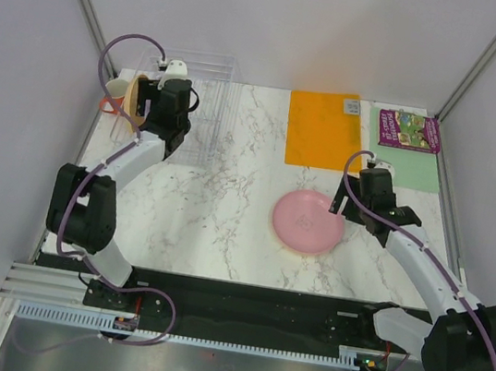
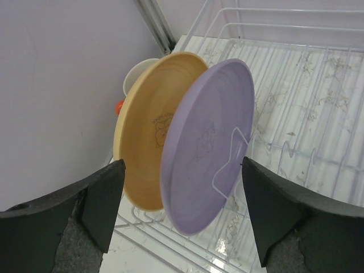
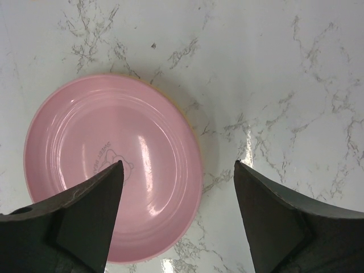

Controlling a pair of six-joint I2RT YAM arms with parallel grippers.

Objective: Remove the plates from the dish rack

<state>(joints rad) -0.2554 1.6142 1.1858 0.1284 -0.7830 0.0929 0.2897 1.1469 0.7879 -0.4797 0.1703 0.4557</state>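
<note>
Bright, even overhead light leaves white glare streaks on the pink plate [image 3: 133,136] and glossy table [image 3: 284,85].

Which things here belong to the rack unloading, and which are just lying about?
Job: purple plate, yellow-orange plate, both standing in the dish rack; pink plate, flat on the table.
Lying about: orange mat, mug, purple booklet.

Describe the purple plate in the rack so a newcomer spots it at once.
Find the clear dish rack at the far left corner of the marble table. Two plates stand on edge in its wire slots at its left end. The purple plate is the one nearer the rack's middle, beside the yellow-orange plate, and the only purple dish there.
</note>
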